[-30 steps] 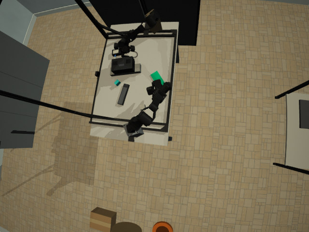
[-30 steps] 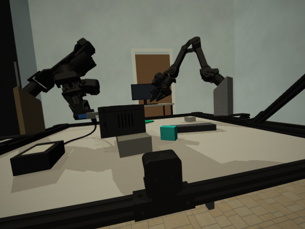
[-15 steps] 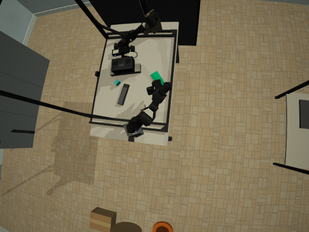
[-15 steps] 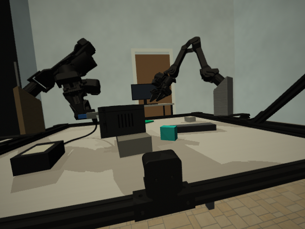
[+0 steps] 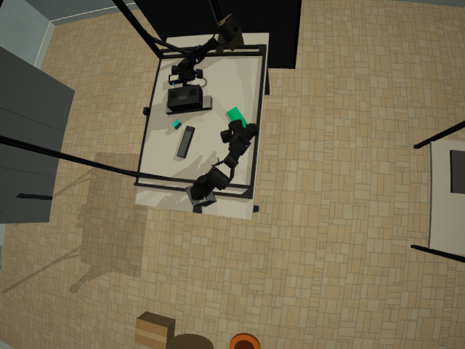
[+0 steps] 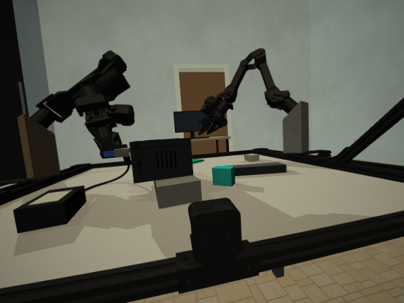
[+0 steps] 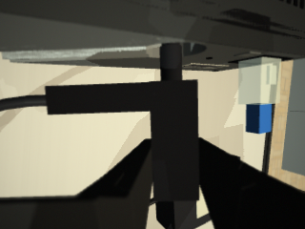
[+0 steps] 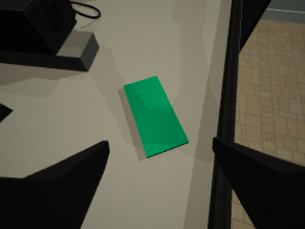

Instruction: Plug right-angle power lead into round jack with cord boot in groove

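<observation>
Black appliance [image 5: 184, 98] [image 6: 161, 160], power lead [image 7: 174, 119] at its back
Left gripper [image 5: 184, 81] [image 6: 106, 153] [image 7: 172, 145] is clamped on the plug body, right gripper [image 8: 161, 143] spread and empty; a small sideways error could catch the barrel [image 7: 171, 62] on the jack's rim and twist the plug. The barrel points toward the appliance's back, the body's long axis in line with it; the boot [image 7: 97, 98] juts square to that.

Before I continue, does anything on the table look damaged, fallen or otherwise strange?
Nothing stands out: the black box-shaped appliance sits upright on its stand, and the flat green rectangular block lies flat.
</observation>
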{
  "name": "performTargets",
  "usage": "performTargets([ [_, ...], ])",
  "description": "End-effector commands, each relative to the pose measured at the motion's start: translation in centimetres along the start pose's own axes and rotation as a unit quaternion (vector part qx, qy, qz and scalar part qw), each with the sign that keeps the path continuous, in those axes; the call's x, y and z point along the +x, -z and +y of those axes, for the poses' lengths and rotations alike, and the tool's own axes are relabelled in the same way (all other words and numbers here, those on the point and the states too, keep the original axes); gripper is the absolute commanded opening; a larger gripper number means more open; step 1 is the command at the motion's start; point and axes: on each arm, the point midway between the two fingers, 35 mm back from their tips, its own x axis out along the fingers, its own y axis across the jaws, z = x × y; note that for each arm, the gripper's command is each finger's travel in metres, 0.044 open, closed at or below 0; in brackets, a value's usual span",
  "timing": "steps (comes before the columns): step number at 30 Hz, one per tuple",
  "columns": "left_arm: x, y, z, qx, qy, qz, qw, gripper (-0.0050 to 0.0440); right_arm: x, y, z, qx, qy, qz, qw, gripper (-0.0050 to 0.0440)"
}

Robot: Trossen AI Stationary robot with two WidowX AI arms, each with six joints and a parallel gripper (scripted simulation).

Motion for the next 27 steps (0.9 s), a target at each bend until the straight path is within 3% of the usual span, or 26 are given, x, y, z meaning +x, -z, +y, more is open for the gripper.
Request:
performTargets([
  [1, 0.0, -0.18, -0.05, 0.001, 0.001, 0.0, 1.0, 0.0, -0.01, 0.0, -0.04, -0.001, 0.001, 0.0, 1.0, 0.04],
  [27, 0.15, -0.7, -0.06, 0.001, 0.001, 0.0, 1.0, 0.0, -0.01, 0.0, -0.04, -0.001, 0.001, 0.0, 1.0, 0.04],
])
